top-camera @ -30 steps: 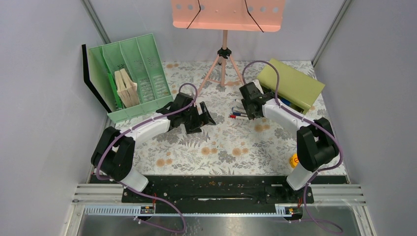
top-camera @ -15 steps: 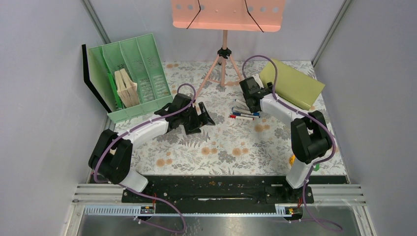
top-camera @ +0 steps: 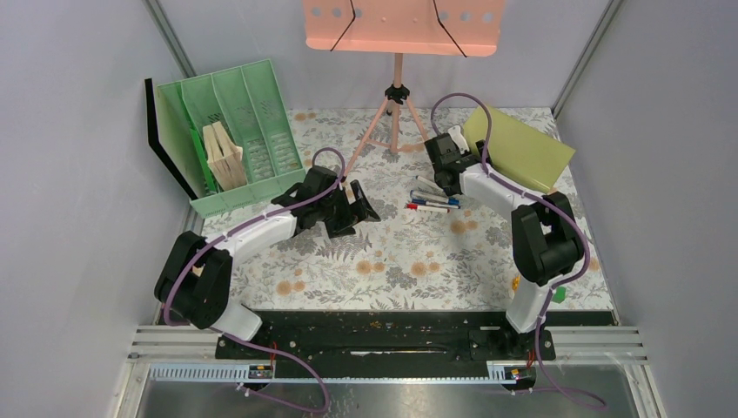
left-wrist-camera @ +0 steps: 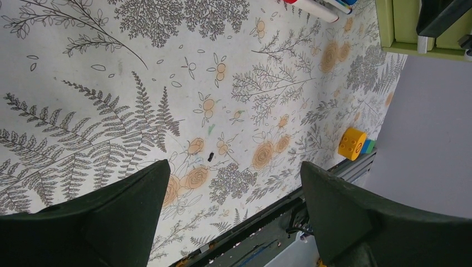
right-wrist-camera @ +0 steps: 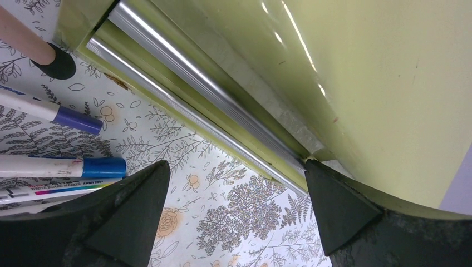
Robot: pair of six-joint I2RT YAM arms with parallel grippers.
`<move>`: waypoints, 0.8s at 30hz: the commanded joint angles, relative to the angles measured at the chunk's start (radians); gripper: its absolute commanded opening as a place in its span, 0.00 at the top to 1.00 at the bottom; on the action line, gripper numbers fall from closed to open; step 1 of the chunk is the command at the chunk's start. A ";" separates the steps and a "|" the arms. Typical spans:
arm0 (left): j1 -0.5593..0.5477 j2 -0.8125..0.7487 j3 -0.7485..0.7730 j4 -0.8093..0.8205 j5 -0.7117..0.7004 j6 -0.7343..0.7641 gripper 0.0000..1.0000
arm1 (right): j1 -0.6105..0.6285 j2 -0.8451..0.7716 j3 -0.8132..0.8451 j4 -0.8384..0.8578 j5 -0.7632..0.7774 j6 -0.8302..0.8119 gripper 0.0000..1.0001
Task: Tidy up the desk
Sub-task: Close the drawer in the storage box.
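Two grippers, both spread wide and holding nothing, over an untidied desk.
Left gripper (top-camera: 359,205) hovers mid-desk (top-camera: 392,261), whose floral top spans the whole cell floor. Right gripper (top-camera: 446,161) hangs far right, at the olive case's (top-camera: 522,146) left edge, with loose markers (top-camera: 432,204) just near of it. Likely step: lining up on the case. The next move calls for settling onto the case without nudging the markers or the stand leg (top-camera: 418,128). That corner is tight; the near half offers more room.
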State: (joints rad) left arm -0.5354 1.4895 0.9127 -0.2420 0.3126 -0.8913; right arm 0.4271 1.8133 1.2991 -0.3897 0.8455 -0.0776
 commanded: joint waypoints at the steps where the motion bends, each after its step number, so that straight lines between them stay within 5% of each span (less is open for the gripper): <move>1: 0.007 -0.040 -0.006 0.037 -0.018 -0.007 0.11 | -0.005 -0.017 0.041 0.024 0.019 0.028 0.01; 17: 0.015 -0.027 0.002 0.039 -0.012 0.003 0.11 | -0.012 -0.245 0.011 -0.159 -0.186 0.341 0.02; 24: 0.018 -0.023 0.006 0.041 -0.005 0.005 0.11 | -0.112 -0.356 -0.042 -0.188 -0.478 0.472 0.02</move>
State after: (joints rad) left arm -0.5259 1.4857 0.9077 -0.2375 0.3103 -0.8909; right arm 0.3805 1.5265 1.2922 -0.5442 0.5591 0.2718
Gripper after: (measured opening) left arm 0.887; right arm 0.986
